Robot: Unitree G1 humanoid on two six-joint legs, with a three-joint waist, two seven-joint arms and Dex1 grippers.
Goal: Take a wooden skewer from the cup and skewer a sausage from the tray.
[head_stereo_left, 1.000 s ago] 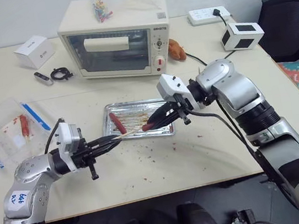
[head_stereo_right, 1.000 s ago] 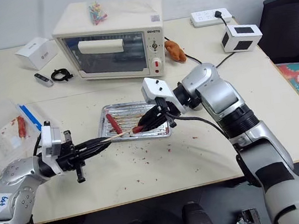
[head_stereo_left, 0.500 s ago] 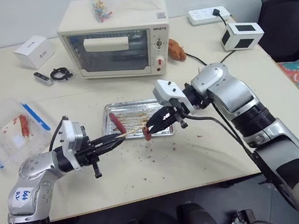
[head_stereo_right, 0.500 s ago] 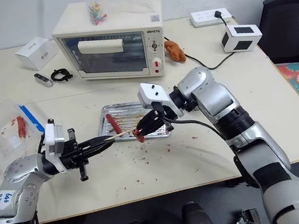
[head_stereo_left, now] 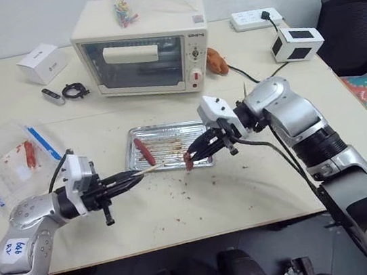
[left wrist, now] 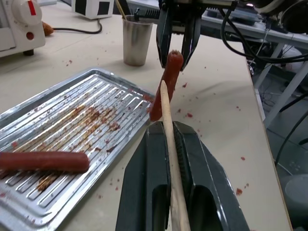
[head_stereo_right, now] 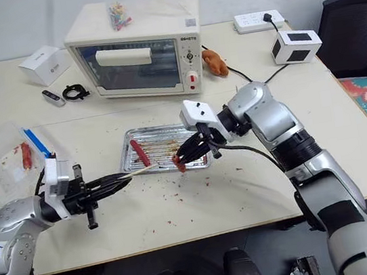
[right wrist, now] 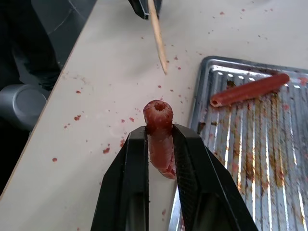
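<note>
**Wooden skewer aimed at a held sausage**

Wooden skewer (head_stereo_left: pixel 149 172) is pinched in the closed left gripper (head_stereo_left: pixel 129 179), its tip short of the sausage (head_stereo_left: pixel 188 161). That sausage is clamped between the right gripper's (head_stereo_left: pixel 193 155) narrowly parted fingers, at the tray's (head_stereo_left: pixel 169 132) near edge. A second sausage (head_stereo_left: pixel 144 151) lies in the tray. The cup (left wrist: pixel 136 40) stands beyond the tray.

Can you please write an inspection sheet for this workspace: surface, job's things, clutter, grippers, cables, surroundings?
Surface: beige table, red crumbs near the tray.
Job's things: wooden skewer in left gripper; sausage in right gripper, apart from the skewer tip; second sausage on the tray; cup beyond the tray.
Clutter: toaster oven, white box, plastic container.
Grippers: both shut on their items.
Cables: power strip with a black lead.
Surroundings: black chair.
</note>
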